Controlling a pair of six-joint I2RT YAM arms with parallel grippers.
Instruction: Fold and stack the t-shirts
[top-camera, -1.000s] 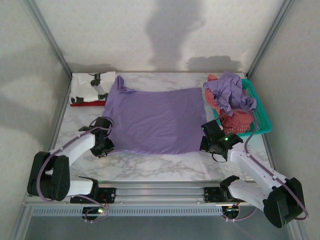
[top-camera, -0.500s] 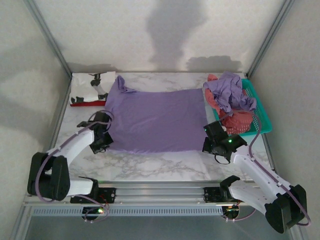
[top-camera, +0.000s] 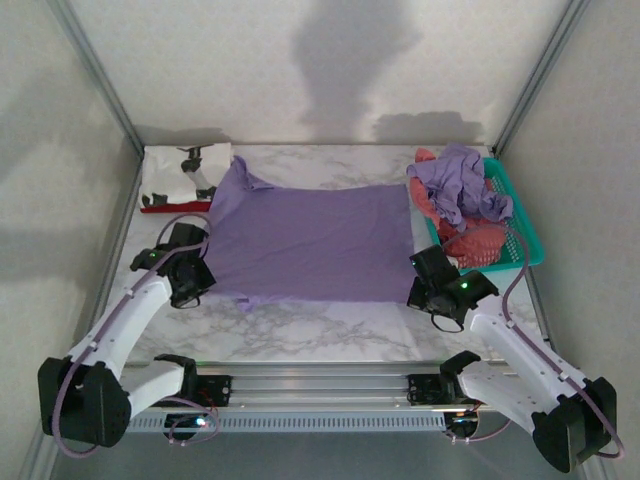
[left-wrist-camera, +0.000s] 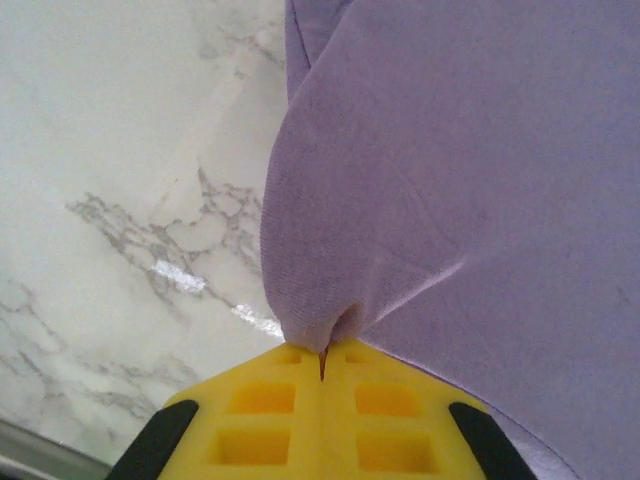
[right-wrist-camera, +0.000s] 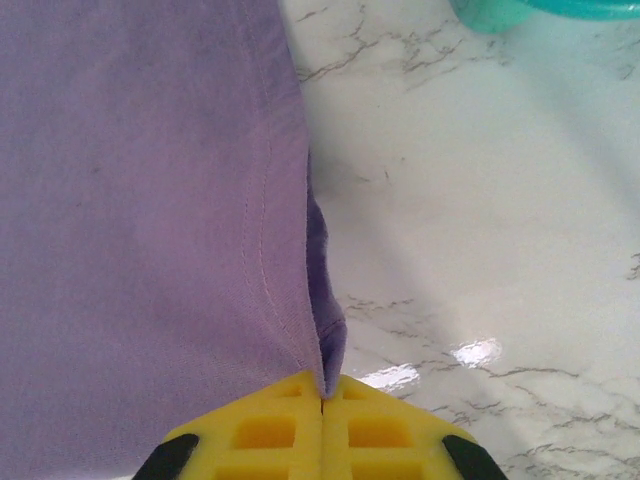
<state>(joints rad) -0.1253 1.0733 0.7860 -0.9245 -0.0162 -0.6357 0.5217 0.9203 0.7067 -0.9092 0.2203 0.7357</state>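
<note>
A lavender-purple t-shirt (top-camera: 310, 240) lies spread across the middle of the marble table. My left gripper (top-camera: 196, 283) is shut on its near left corner, and the cloth (left-wrist-camera: 450, 180) bunches up at the yellow pads (left-wrist-camera: 265, 425). My right gripper (top-camera: 428, 293) is shut on the near right corner, pinching the stitched hem (right-wrist-camera: 290, 250) between its yellow pads (right-wrist-camera: 385, 440). A folded white t-shirt with black print (top-camera: 185, 172) lies on a red one (top-camera: 170, 207) at the far left. Another purple t-shirt (top-camera: 460, 183) and a coral-red one (top-camera: 472, 243) are heaped in the basket.
The teal mesh basket (top-camera: 525, 230) stands at the far right, its corner (right-wrist-camera: 500, 12) showing in the right wrist view. Bare marble (top-camera: 320, 325) runs along the near edge in front of the shirt. Metal frame posts (top-camera: 95, 75) rise at both back corners.
My left gripper has closed on the shirt's near left corner and pulled it leftward. The right gripper shifted slightly toward the near edge, holding its corner. The shirt's near edge now lies straighter.
</note>
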